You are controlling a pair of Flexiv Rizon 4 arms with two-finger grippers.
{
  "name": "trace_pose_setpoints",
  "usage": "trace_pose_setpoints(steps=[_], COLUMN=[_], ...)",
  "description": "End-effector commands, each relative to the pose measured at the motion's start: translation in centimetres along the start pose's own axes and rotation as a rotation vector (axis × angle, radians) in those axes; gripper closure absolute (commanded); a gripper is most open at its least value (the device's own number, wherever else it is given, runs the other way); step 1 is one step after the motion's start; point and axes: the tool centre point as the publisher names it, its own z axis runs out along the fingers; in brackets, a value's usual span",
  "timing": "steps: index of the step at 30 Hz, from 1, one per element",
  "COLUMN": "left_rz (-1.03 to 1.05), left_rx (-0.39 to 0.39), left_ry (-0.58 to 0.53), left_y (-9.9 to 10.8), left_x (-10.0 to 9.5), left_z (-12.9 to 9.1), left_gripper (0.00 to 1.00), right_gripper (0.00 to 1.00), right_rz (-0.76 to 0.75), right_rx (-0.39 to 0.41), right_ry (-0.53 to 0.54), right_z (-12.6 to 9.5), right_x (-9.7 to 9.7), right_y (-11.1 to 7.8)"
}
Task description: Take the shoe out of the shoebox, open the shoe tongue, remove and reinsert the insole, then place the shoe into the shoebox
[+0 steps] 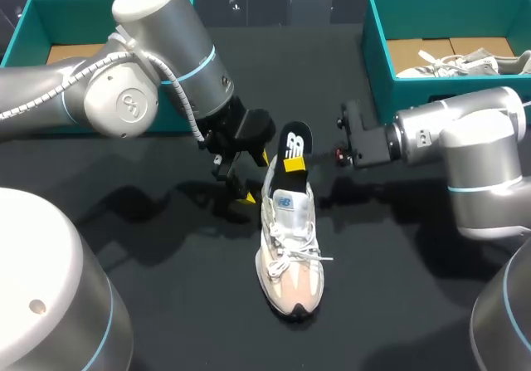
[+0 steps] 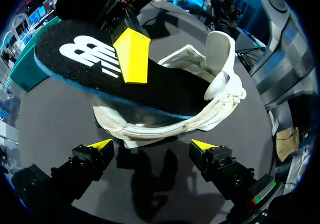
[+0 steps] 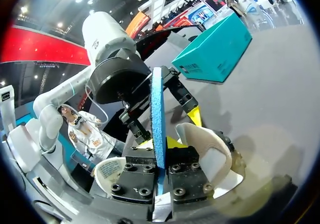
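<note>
Step in hand is the insole work. The shoe [image 1: 289,255] stands on its sole mid-surface [image 1: 182,321], out of any box, toe toward the near edge and heel toward the far edge. The tongue [image 1: 290,201] is lifted forward over the laces. The black, blue-edged insole [image 1: 294,134] sticks up out of the heel opening, its forward end down inside the shoe. My right pincer [image 1: 292,165] is pinching the insole, a yellow tip flat on its top face; the right wrist view shows the insole edge-on between the two fingers. My left pincer [image 2: 151,145] is spread, nothing between its fingers, low beside the shoe on the heel's left side, not touching it as far as I can tell. I cannot tell from here whether the insole is coming out or going back in. My judgement is that either way the next move is for the right arm alone, with the left staying open and still. Containers: teal shoebox [image 1: 25,22] at the far left corner, bare cardboard floor showing, partly hidden behind my left arm. The second teal shoebox [image 1: 377,47], at the far right corner, holds another pale shoe [image 1: 465,62].
</note>
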Motion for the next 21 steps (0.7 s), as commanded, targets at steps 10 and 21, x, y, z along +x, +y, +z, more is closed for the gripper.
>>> trace_pose_setpoints(steps=[10,21], left_rz=[0.001,0.001], left_rx=[-0.002,-0.002], left_ry=[-0.001,-0.001], left_y=[0.0,0.0], left_x=[0.1,0.1], left_z=[-0.1,-0.1], left_gripper=[0.0,0.0], right_gripper=[1.0,0.73], right_rz=[0.128,0.065], right_rx=[0.003,0.03], right_ry=[0.013,-0.001], right_z=[1.8,1.9], right_x=[0.1,1.2], right_y=[-4.3,-2.6])
